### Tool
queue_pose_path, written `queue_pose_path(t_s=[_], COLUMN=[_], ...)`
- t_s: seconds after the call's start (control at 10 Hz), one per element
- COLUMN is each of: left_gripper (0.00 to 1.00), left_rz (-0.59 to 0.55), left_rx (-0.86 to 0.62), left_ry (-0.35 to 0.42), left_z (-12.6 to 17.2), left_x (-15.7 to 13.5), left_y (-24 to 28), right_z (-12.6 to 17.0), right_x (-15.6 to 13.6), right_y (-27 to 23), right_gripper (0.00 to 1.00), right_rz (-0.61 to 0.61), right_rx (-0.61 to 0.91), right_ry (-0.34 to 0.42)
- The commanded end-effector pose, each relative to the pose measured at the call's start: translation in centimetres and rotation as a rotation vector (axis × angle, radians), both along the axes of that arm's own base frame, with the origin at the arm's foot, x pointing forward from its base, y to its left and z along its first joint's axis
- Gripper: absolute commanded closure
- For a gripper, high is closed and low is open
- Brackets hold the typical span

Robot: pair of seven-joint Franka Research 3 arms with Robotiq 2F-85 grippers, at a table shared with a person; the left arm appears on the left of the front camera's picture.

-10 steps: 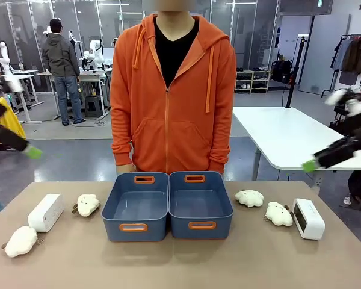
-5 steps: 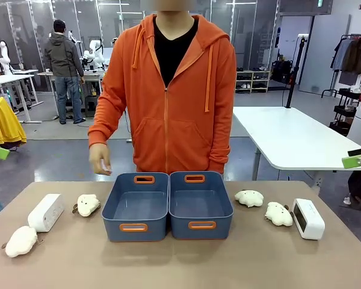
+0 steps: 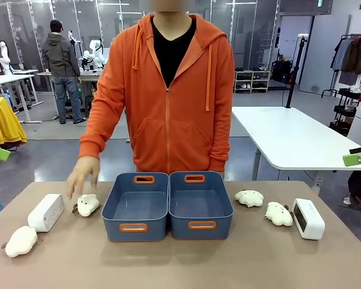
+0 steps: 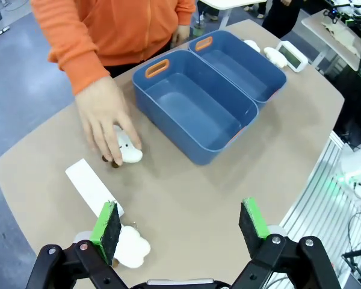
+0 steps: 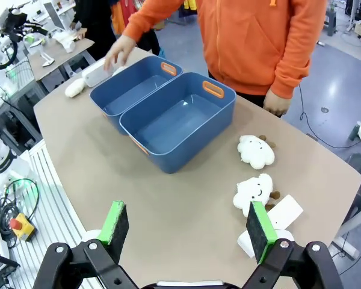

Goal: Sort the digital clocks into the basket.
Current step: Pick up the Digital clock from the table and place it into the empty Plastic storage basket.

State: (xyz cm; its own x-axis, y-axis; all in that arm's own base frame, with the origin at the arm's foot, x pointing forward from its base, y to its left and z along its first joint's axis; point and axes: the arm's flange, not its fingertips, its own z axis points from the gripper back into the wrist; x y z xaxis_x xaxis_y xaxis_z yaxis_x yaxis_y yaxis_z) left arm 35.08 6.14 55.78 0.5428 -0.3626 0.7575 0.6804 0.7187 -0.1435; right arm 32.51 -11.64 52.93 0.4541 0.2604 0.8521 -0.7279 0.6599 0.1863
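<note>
Two white digital clocks lie on the table, one at the left (image 3: pixel 46 212) and one at the right (image 3: pixel 308 218). Two alike blue-grey baskets stand side by side in the middle, the left one (image 3: pixel 151 233) and the right one (image 3: pixel 219 230), both empty. My left gripper (image 4: pixel 179 226) hangs open high up, well outward of the left clock (image 4: pixel 93 188). High up, well outward of the right clock (image 5: pixel 278 218), my right gripper (image 5: pixel 188 226) is open too. The person's hand (image 3: pixel 83 173) reaches down over a plush toy (image 3: pixel 88 205) beside the left clock.
Fluffy white plush toys lie at the near left (image 3: pixel 21 241) and right of the baskets (image 3: pixel 249 198), (image 3: pixel 279 214). The person in an orange hoodie stands at the far edge. Bare tabletop (image 3: pixel 180 265) runs in front of the baskets.
Both arms have drawn back to the picture's edges. The person's hand has come out from the side and lowered to the plush toy at the left.
</note>
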Motion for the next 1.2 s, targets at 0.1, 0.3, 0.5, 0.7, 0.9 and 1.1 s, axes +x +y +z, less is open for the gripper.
queue_pose_path(t_s=[0.1, 0.3, 0.5, 0.7, 0.9, 1.1], left_gripper=[0.00, 0.00, 0.00, 0.00, 0.00, 0.00], left_rz=[-0.014, -0.014, -0.014, -0.014, -0.014, -0.014], left_rx=[-0.006, -0.006, -0.006, -0.006, -0.006, -0.006], left_ry=[0.002, 0.002, 0.002, 0.002, 0.002, 0.002], left_z=[0.15, 0.15, 0.15, 0.15, 0.15, 0.15], left_x=[0.10, 0.10, 0.10, 0.10, 0.10, 0.10], left_y=[0.08, 0.08, 0.08, 0.08, 0.08, 0.08], right_z=[-0.15, -0.15, -0.15, -0.15, -0.15, -0.08], right_x=[0.12, 0.12, 0.12, 0.12, 0.12, -0.07], right_y=[0.00, 0.00, 0.00, 0.00, 0.00, 0.02], right_gripper=[0.00, 0.00, 0.00, 0.00, 0.00, 0.00], right_rz=[0.016, 0.016, 0.016, 0.016, 0.016, 0.002], right_rx=[-0.002, -0.002, -0.002, -0.002, -0.002, -0.002], right_ry=[-0.016, -0.016, -0.016, -0.016, -0.016, 0.003])
